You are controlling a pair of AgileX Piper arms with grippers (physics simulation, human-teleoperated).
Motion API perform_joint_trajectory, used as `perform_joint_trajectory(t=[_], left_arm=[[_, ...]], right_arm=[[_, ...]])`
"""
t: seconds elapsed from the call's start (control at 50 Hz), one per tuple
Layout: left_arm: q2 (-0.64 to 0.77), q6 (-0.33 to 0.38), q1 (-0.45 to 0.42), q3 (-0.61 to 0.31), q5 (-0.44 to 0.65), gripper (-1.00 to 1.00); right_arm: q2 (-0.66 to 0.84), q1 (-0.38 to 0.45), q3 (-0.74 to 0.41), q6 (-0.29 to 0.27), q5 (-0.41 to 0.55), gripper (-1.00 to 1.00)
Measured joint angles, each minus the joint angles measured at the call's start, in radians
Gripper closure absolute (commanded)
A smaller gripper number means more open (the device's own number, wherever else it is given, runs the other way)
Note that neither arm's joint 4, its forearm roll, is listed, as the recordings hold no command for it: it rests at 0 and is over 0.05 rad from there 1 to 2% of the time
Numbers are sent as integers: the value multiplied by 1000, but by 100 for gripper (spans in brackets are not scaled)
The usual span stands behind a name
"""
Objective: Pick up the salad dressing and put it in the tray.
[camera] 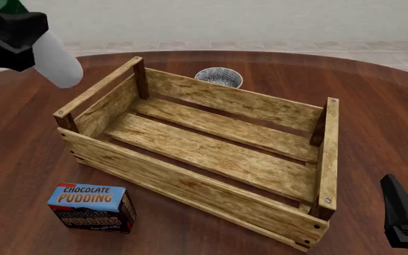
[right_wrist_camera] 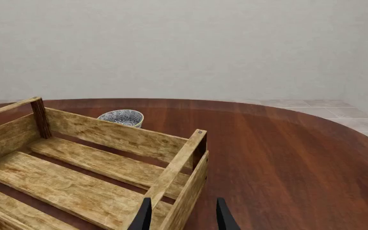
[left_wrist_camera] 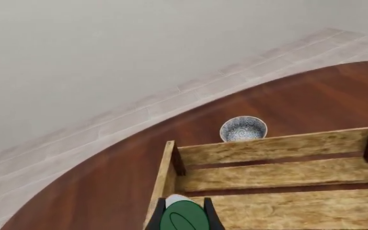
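My left gripper (camera: 11, 33) is shut on the salad dressing (camera: 57, 57), a white bottle held high in the air at the front view's upper left. In the left wrist view its green cap (left_wrist_camera: 184, 218) shows between the two dark fingers (left_wrist_camera: 159, 215). The bottle hangs near the left end of the tray (camera: 189, 183), a large light-wood slatted crate in the middle of the table; the tray's left end wall (left_wrist_camera: 161, 177) lies just below it. My right gripper (camera: 405, 220) is open and holds nothing, low by the tray's near right corner (right_wrist_camera: 184, 177).
A small patterned round bowl (camera: 219, 77) stands just behind the tray's far wall. A blue chocolate pudding box (camera: 92, 207) lies on the table in front of the tray's left end. The round dark-wood table (camera: 381, 122) ends at a pale tiled floor.
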Motion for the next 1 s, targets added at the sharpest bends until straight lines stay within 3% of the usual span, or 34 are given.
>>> perform_joint_trajectory(t=[1.0], left_arm=[[472,6,-265,-17,-367,100]], right_arm=[[0,0,0,0,0,-100]])
